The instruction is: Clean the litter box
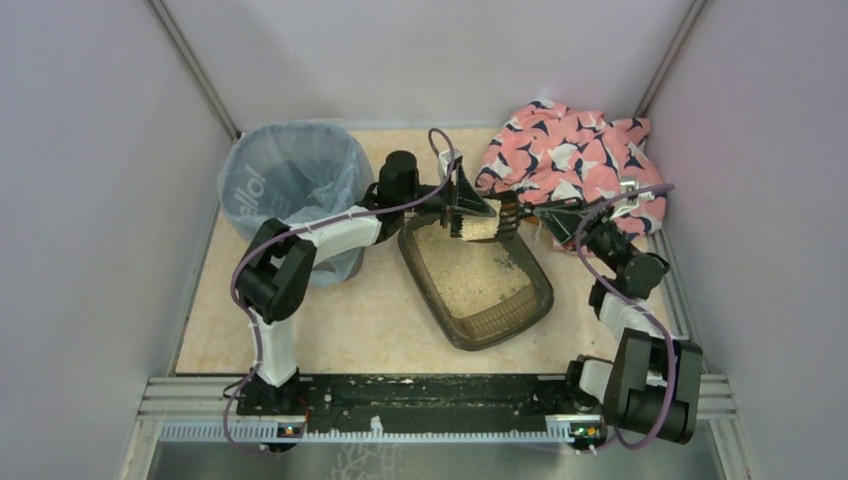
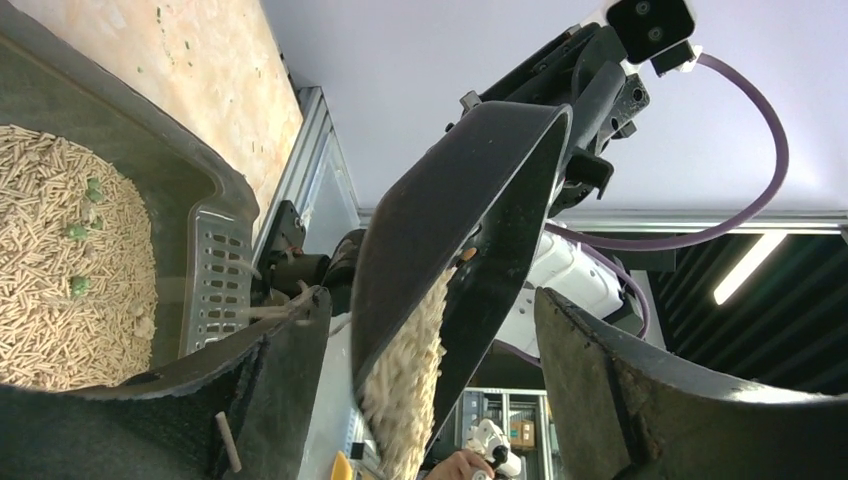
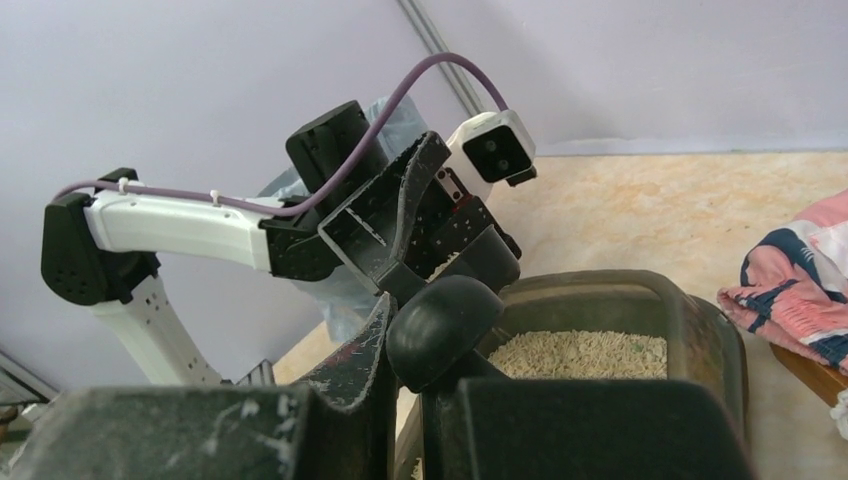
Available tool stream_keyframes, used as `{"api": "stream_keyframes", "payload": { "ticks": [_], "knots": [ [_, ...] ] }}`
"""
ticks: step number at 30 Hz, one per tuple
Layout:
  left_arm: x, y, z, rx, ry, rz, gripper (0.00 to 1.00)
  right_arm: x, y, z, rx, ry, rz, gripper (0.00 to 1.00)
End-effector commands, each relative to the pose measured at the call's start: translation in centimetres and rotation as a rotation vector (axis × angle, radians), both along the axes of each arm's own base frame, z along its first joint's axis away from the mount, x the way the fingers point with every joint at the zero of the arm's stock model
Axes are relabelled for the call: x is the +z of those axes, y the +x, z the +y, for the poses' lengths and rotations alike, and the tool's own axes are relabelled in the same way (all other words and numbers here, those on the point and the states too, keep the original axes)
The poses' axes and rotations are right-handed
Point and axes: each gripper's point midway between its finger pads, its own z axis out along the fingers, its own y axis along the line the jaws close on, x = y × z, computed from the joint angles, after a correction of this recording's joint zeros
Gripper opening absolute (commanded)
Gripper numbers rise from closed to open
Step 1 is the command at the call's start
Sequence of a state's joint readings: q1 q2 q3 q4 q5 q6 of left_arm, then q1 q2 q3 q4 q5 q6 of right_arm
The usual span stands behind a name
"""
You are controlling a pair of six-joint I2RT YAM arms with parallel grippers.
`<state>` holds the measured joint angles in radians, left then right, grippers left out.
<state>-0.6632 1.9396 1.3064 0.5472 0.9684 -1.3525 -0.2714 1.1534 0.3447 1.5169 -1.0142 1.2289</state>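
The left gripper (image 2: 420, 315) has its two fingers (image 2: 270, 400) spread wide apart. A small black scoop (image 2: 450, 220) is in the gap between them. I cannot tell if either finger touches it. The scoop is tipped on its side and has beige litter (image 2: 405, 390) in it, piled at its low end.

The right gripper (image 3: 415, 360) comes in from the other side. Its fingers are pinched tight on the round black end of the scoop's handle (image 3: 440, 325). So the right one holds the scoop, and the left one is open around it.

Both grippers meet just above the far end of the litter box (image 1: 500, 322). The litter box is a shallow dark brown tray that sits flat in the middle of the table (image 1: 360, 320). Its long way runs on a slant. One short end points away to the far left, under the grippers. The other short end points to the near right and has rows of little slots. Beige litter fills the tray, with a few small green bits (image 2: 78, 232) in it.

A round bin (image 1: 290, 185) with a pale blue bag stands to the left of the tray, just behind the left arm. A pink cloth (image 1: 575, 160) with dark and white shapes lies bunched in the far right corner, near the right arm.
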Motion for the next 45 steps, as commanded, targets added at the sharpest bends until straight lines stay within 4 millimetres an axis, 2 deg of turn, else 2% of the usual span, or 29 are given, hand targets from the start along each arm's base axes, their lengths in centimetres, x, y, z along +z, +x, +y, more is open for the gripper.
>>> {"api": "stream_keyframes", "payload": {
  "ticks": [1, 8, 10, 13, 16, 21, 28, 32, 37, 42, 45],
  "knots": [
    [0.0, -1.6, -0.2, -0.031, -0.021, -0.032, 0.78, 1.1, 0.0, 0.8, -0.02, -0.049, -0.099, 0.0],
    [-1.6, -2.6, 0.3, -0.026, -0.014, 0.014, 0.57, 0.6, 0.3, 1.4, -0.002, -0.034, -0.088, 0.0],
    [-1.9, -2.8, 0.5, -0.025, -0.01, 0.021, 0.47, 0.6, 0.2, 1.5, 0.003, -0.03, -0.09, 0.0],
    [-2.0, -3.0, 0.6, -0.025, -0.011, 0.025, 0.36, 0.7, 0.1, 1.5, 0.009, -0.027, -0.092, 0.0],
    [-1.9, -2.9, 0.6, -0.026, -0.024, 0.028, 0.29, 0.5, 0.1, 1.6, 0.014, -0.032, -0.086, 0.0],
    [-2.3, -2.7, 0.5, -0.023, -0.03, 0.046, 0.14, -0.4, 0.1, 1.6, 0.018, -0.041, -0.059, 0.0],
    [-3.9, -2.7, 0.6, -0.021, -0.017, 0.072, 0.09, -1.5, 0.3, 1.6, 0.019, -0.044, -0.03, 0.0],
    [-4.9, -2.5, 0.6, -0.022, -0.01, 0.091, 0.0, -1.8, 0.5, 1.6, 0.017, -0.042, -0.019, 0.0],
    [-5.2, -2.4, 0.5, -0.032, -0.012, 0.098, 0.0, -1.9, 0.7, 1.6, 0.017, -0.039, -0.014, 0.01],
    [-5.6, -2.3, 0.4, -0.036, -0.007, 0.098, 0.0, -1.6, 0.9, 1.5, 0.013, -0.04, -0.003, 0.35],
    [-6.1, -2.1, 0.3, -0.026, 0.01, 0.09, 0.0, -1.6, 1.2, 1.3, -0.008, -0.058, 0.015, 0.46]
  ]
}}
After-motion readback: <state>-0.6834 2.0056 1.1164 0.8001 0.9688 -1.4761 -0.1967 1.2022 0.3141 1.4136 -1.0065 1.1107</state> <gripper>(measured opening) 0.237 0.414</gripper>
